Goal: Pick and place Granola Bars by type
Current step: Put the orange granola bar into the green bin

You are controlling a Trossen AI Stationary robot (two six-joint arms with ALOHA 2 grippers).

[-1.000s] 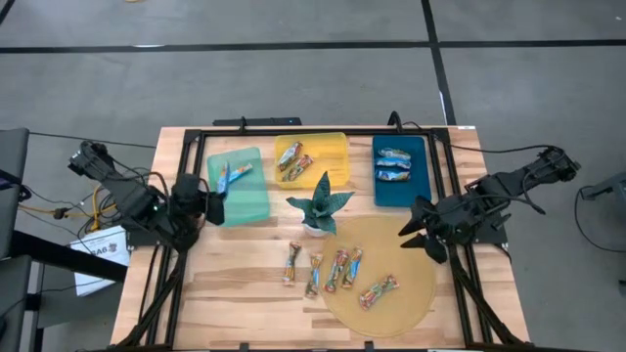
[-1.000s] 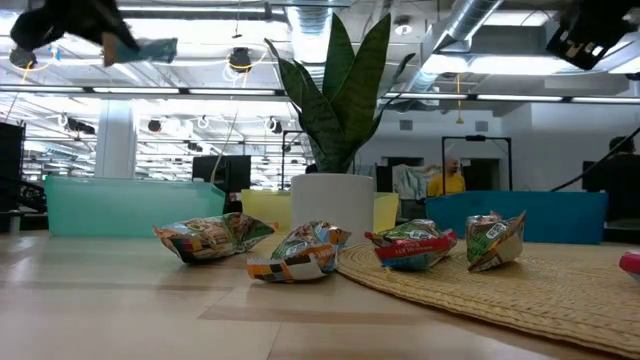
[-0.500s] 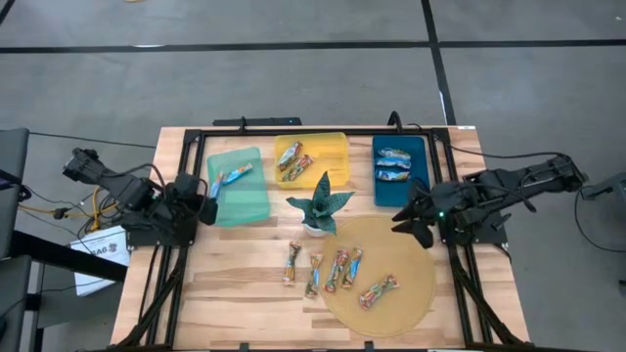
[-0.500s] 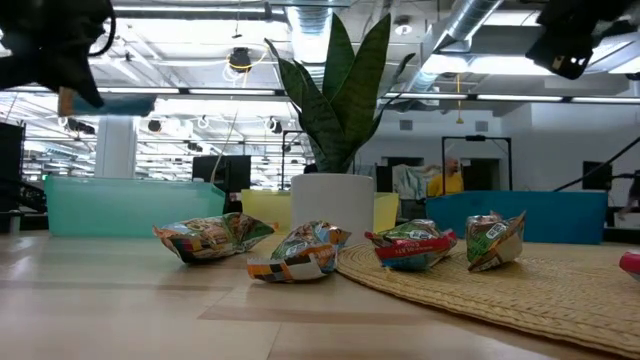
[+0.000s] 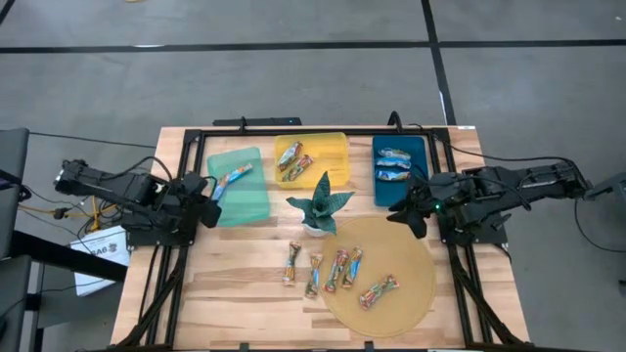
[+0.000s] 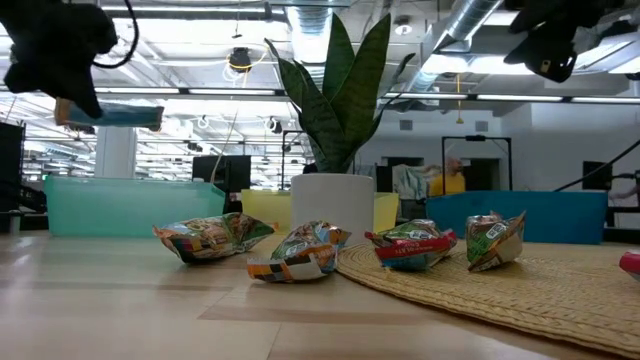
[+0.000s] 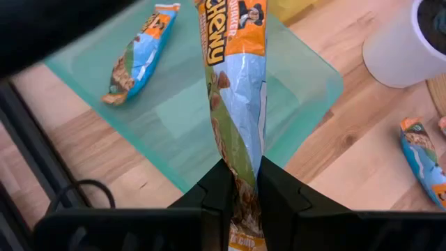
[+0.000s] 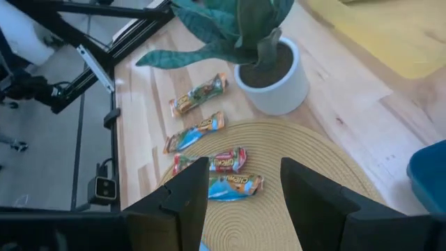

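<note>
My left gripper is shut on an orange-and-blue granola bar above the left side of the teal tray. In the left wrist view a second bar lies flat on that tray. My right gripper hangs open over the far edge of the round woven mat, touching nothing. Several more bars lie on the table and mat. Two bars lie in the yellow tray and three in the blue tray. My left gripper pinches the bar between its two fingers near one end of the wrapper. The fingers slant down from the table's left to the bar. The bar is lifted clear and sticks out level ahead of the fingers over the teal tray.
A potted green plant stands mid-table between the trays and the loose bars. Black frame rails run along the table's sides. Bare wood lies near the left front.
My left gripper has come down with the bar, which now hangs lower and level over the teal tray. My right gripper has moved toward the far edge and a little toward the table's left, staying open.
</note>
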